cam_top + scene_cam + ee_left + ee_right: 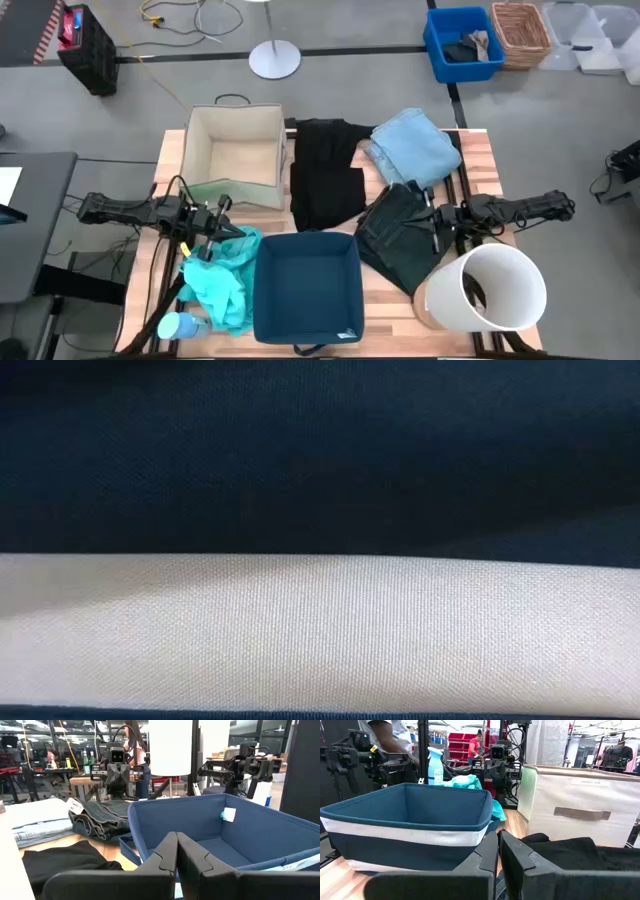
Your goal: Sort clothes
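Note:
The black garment point(325, 170) lies flat at the table's middle far side. The light blue denim point(415, 148) lies folded at the far right. The dark charcoal denim point(400, 235) lies folded at the right, and the bright teal garment point(225, 275) lies crumpled at the near left. My left gripper point(228, 222) hovers by the teal garment's far edge, its fingers point(176, 855) shut with nothing between them. My right gripper point(427, 215) hovers over the charcoal denim, its fingers point(498, 851) shut and empty.
A beige fabric box point(235, 150) stands at the far left. A blue fabric bin point(262, 290) stands at the near middle and fills the low view point(320, 460). A white round basket point(490, 290) stands near right. A spray bottle point(180, 325) stands near left.

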`<state>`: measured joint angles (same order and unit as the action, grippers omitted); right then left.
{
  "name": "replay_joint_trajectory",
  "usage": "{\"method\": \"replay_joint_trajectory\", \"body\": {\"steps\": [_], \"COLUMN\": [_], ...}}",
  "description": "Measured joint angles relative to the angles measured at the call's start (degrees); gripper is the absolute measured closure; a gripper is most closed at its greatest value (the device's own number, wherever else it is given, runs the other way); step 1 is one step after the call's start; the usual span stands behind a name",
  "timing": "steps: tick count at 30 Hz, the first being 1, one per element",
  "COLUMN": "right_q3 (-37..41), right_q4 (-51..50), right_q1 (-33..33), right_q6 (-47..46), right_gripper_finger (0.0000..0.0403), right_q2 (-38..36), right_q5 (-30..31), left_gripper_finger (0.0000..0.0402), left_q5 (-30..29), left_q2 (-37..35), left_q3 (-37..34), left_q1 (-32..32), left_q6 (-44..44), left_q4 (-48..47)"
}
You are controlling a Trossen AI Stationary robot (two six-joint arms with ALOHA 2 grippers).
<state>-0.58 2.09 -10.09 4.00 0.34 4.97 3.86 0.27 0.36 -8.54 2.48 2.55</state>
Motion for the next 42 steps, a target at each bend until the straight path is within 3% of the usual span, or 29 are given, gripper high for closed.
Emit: {"method": "replay_joint_trajectory", "body": {"steps": [39,42], "right_q3": [0.0,0.0], "right_q4": [0.0,0.0], "right_q1": [-0.02,-0.01], "right_q6": [-0.01,-0.01], "right_gripper_finger": [0.0363,0.0363], "right_q2": [0.0,0.0], "right_q5": [0.02,0.01], "left_gripper_finger": [0.0401,0.0401], "left_q5": [-0.01,-0.16], "left_q2": [0.0,0.07], "left_q3": [0.0,0.0], "left_q1": [0.0,0.0], "left_q6": [-0.1,5.03], "left_q4": [0.0,1.48]}}
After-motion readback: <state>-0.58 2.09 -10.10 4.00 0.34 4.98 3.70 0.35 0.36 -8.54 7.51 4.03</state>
